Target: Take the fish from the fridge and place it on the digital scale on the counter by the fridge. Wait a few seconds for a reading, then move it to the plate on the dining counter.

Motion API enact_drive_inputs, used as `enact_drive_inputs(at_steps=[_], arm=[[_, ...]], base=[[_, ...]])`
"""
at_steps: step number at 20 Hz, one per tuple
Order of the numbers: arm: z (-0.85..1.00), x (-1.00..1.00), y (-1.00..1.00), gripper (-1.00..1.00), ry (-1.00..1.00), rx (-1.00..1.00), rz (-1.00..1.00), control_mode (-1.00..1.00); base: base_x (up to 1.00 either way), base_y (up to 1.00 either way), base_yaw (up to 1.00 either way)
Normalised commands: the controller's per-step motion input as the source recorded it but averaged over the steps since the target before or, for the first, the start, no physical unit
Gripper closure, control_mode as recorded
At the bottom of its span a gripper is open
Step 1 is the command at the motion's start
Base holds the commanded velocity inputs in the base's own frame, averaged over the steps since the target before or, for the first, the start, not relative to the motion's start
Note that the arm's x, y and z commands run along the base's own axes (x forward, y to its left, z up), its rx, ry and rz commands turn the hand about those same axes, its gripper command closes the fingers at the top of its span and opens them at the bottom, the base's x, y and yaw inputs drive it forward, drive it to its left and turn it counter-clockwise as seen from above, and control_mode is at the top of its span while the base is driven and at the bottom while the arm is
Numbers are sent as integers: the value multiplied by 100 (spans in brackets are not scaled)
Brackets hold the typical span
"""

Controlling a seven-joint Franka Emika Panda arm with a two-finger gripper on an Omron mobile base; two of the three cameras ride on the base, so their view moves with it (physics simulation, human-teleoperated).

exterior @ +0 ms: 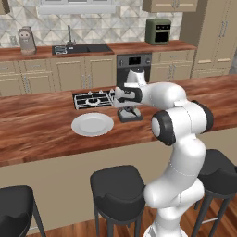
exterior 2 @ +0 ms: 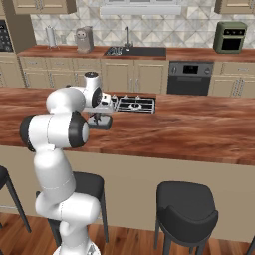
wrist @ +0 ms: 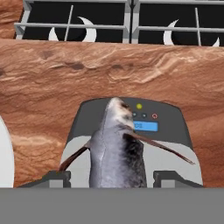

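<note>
The grey, thin-finned fish (wrist: pixel 117 148) lies on the scale (wrist: pixel 170 118) on the table (wrist: pixel 109 65) — head toward the cooktop (wrist: pixel 122 19) — between the hand's (wrist: pixel 111 178) parted fingertips (wrist: pixel 168 178), gripped or not I cannot tell.

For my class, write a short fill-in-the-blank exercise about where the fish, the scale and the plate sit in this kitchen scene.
1. The fish lies on top of the ____.
2. The digital scale stands on the reddish-brown ____.
3. In the left base view, the plate lies to the ____ of the scale.
4. Beyond the scale, set into the counter, is the black gas ____.

Missing words: digital scale; counter; left; cooktop
</note>
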Motion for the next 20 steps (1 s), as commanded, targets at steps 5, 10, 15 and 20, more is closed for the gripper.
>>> enact_drive_inputs(at_steps=[5,10,15,20], arm=[[0,0,0,-100,0,0,0,-100],[19,-22,0,-100,0,0,0,-100],[45,-67,-1,-100,-1,0,0,-100],[46,-96,-4,-100,-3,0,1,-100]], base=[[0,0,0],[0,0,0],[0,0,0],[0,0,0]])
